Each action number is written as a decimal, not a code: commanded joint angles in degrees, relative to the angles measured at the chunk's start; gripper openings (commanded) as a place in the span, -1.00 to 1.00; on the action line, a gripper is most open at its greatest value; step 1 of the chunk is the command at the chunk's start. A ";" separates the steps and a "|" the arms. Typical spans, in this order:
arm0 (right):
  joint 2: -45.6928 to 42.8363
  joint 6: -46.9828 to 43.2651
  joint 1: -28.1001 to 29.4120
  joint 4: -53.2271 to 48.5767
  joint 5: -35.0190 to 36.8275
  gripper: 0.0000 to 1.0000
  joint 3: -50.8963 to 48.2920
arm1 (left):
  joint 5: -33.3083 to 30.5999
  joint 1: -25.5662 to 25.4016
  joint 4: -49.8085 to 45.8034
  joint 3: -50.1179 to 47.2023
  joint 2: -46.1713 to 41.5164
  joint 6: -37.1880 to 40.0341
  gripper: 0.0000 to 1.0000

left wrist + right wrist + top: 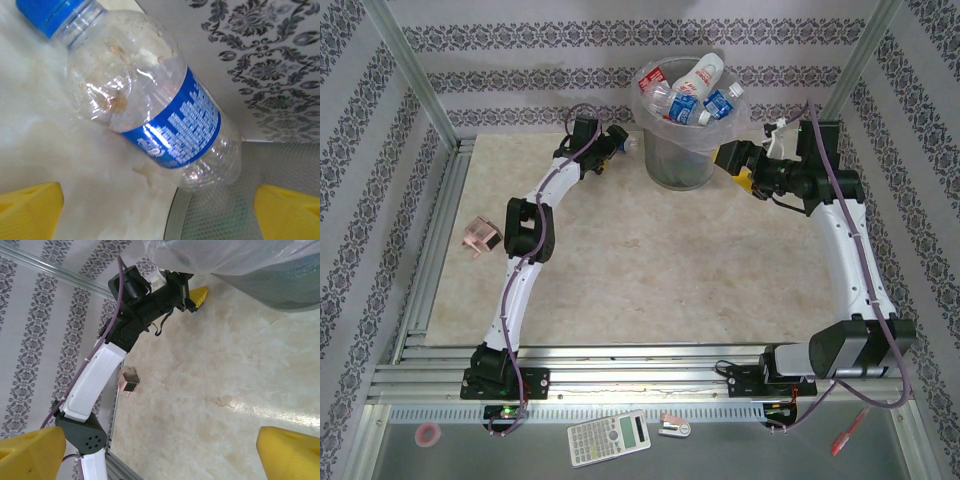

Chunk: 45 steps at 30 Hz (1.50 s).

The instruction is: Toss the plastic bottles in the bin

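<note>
Nearly done, by the look of it. At the far left a small pinkish box [478, 236] sits on the table, no part of the job. The left gripper [159, 210] has its yellow fingers wide apart, with a blue-labelled, blue-capped plastic bottle [150, 100] lying on the table ahead of them, not gripped, just beside the bin [678, 165]. The bin's clear bag is heaped with plastic bottles [685, 90]. To the right of the bin, the right gripper [160, 452] is spread wide and empty. I judge that this one bottle is what is left.
</note>
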 commanded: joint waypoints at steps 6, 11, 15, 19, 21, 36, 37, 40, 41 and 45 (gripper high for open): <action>3.20 -1.54 -0.59 0.19 -2.62 0.95 1.43 | 1.67 0.17 18.84 2.53 1.50 -8.54 -0.16; 3.83 -1.37 -0.28 0.19 -2.82 0.95 1.09 | 0.96 -0.13 23.27 5.62 3.79 -11.57 -0.32; 3.90 -1.17 -0.28 0.24 -2.46 0.95 0.66 | -0.84 -0.31 22.61 12.57 9.08 -14.13 -0.40; 4.01 -1.08 -0.28 0.30 -2.21 0.94 0.30 | -2.90 -0.65 24.41 12.88 11.13 -16.03 -0.44; 3.91 -0.90 -0.28 0.50 -2.36 0.95 0.21 | -3.97 -0.84 24.87 13.02 11.58 -15.94 -0.44; 0.49 -0.88 -0.15 0.15 -1.27 0.95 -1.24 | -3.75 0.37 17.71 14.52 13.94 -14.88 -0.53; 0.24 -0.96 -0.19 0.07 -1.14 0.95 -1.32 | -2.92 0.61 16.45 14.06 13.63 -14.80 -0.57; -0.71 -0.86 -0.28 -0.28 -0.91 0.95 -1.54 | 0.80 1.76 11.66 9.04 8.71 -8.96 -0.65; -1.14 -0.88 -0.28 -0.29 -0.79 0.95 -1.78 | 0.77 2.04 10.70 3.87 4.29 -5.37 -0.65; -2.83 -0.43 -0.28 0.34 -0.14 0.95 -3.38 | -4.53 4.09 21.20 -26.62 -18.06 2.23 -0.64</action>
